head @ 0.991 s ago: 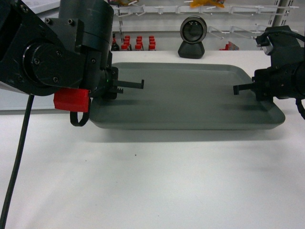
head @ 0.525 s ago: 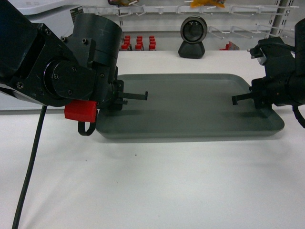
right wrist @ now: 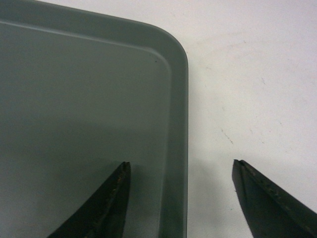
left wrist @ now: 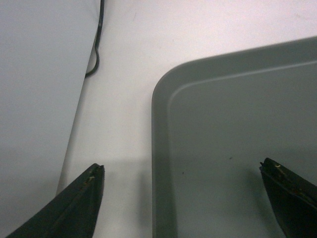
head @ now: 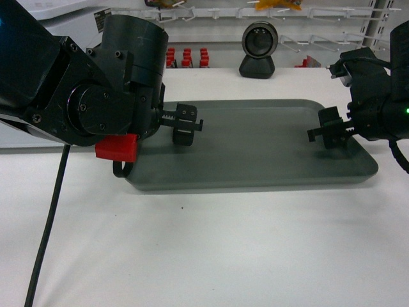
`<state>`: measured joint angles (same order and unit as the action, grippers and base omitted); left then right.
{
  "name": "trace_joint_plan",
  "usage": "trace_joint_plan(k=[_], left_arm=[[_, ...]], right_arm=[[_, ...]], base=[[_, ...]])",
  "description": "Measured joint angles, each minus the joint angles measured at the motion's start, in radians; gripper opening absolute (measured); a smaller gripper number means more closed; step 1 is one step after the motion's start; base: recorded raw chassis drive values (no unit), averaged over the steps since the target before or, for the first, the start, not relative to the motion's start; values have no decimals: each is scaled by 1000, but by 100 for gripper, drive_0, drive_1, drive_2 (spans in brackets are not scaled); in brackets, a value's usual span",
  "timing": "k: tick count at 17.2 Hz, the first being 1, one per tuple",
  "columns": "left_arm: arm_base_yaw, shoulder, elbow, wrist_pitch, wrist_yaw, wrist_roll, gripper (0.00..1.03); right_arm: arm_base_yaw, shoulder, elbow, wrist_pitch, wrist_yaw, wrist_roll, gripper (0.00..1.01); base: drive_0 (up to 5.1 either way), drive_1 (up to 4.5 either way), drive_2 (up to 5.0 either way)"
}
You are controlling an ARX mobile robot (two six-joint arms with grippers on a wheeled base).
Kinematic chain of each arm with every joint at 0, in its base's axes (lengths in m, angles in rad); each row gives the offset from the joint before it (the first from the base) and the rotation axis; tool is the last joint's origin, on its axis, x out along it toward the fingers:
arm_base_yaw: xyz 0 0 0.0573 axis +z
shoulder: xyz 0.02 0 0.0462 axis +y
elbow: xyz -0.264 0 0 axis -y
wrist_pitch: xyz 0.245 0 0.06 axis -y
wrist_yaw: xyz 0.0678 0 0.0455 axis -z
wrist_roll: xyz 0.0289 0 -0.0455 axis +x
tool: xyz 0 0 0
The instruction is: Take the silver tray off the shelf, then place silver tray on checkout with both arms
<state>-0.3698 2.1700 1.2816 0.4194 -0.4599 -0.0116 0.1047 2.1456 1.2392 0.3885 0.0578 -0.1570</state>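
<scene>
Releasing the silver tray [head: 255,144] onto the checkout [head: 204,249].
Both end rims, clamped a second ago, are now straddled by spread jaws: left gripper [left wrist: 181,191], right gripper [right wrist: 181,191]. Placement is judged complete; withdrawal remains.

There is one silver tray [head: 255,144] in the middle of the picture. Two black arms reach in, one left gripper [head: 187,123] and one right gripper [head: 330,131]. One round black scanner [head: 257,49] stands at the top middle. About six small red-capped bottles [head: 185,57] sit at the upper left.
</scene>
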Motion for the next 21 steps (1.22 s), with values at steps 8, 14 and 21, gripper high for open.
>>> trace_joint_plan(k=[8, 14, 21], left_arm=[[2, -254, -185, 246, 53, -99, 98], [11, -475, -448, 446, -31, -139, 98], [140, -776, -769, 476, 207, -18, 57]], right_arm=[[-7, -229, -151, 235, -10, 198, 98], [63, -474, -417, 470, -7, 371, 98], [75, -730, -677, 453, 117, 212, 62]], base=[[0, 0, 0], [0, 0, 0], [0, 0, 0]])
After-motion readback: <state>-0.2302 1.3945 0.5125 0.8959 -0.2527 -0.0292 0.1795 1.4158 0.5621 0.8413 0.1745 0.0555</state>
